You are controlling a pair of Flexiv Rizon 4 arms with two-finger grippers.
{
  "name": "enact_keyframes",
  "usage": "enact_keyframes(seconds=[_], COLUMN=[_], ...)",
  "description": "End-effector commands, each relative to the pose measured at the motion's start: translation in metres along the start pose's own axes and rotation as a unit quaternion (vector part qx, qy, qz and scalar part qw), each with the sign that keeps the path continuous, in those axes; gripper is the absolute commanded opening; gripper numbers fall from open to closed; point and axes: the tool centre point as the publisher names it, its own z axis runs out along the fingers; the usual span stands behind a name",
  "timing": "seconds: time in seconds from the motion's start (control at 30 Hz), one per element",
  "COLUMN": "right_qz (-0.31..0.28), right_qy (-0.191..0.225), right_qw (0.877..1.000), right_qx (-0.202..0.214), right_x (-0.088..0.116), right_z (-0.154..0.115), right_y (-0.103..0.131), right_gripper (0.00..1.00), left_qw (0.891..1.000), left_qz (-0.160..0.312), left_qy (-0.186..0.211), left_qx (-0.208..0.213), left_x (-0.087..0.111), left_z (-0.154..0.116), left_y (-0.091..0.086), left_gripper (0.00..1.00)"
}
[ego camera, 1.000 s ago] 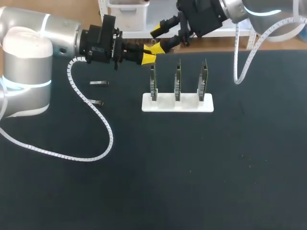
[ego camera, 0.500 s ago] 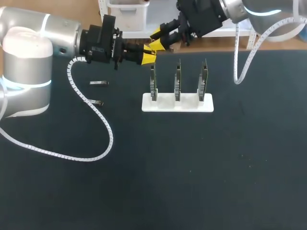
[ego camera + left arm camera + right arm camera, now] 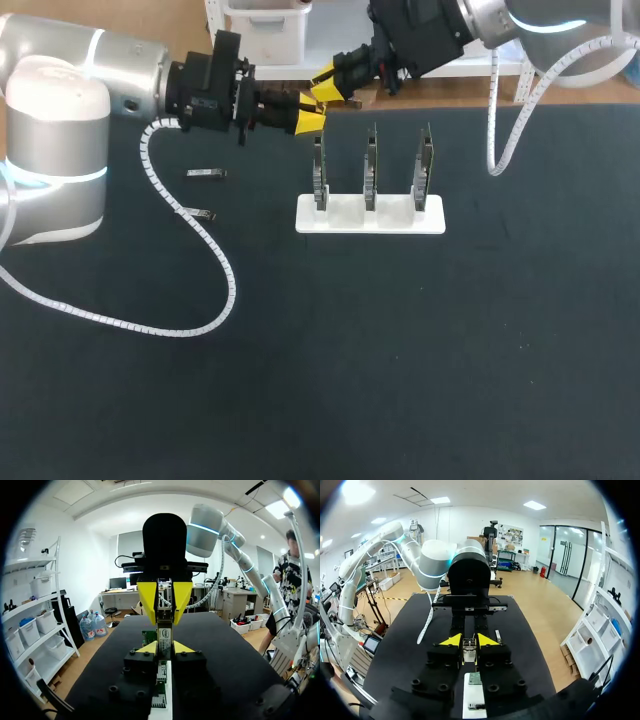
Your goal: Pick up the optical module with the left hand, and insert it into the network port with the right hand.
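Beyond the three-board rack [image 3: 340,216], left fingers [image 3: 308,122] and right fingers [image 3: 330,88] pinch the optical module [image 3: 164,633].

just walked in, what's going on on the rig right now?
Mid-handover. The left gripper holds the optical module above the far edge of the table, and the right gripper, facing it, grips the module's other end. Nothing is inserted yet: the white stand with three upright boards sits just below, untouched. Two small metal pieces, likely spare modules, lie near the left arm.
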Motion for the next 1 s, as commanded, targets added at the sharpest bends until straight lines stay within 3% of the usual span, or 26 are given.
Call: enact_keyframes(seconds=[0.03,1.0], right_qz=[0.0,0.0], right_qy=[0.0,-0.002], right_qw=[1.0,1.0], right_qx=[0.001,-0.007], right_x=[0.0002,0.0034], right_z=[-0.0008,-0.0041], right_y=[0.0,-0.0017], right_gripper=[0.0,0.0], left_qw=[1.0,1.0], left_qz=[-0.001,-0.001], left_qy=[0.002,0.002], left_qx=[0.003,0.003], left_x=[-0.0006,-0.0006], left_z=[0.0003,0.0003], left_y=[0.0013,0.0013], left_gripper=[0.0,0.0])
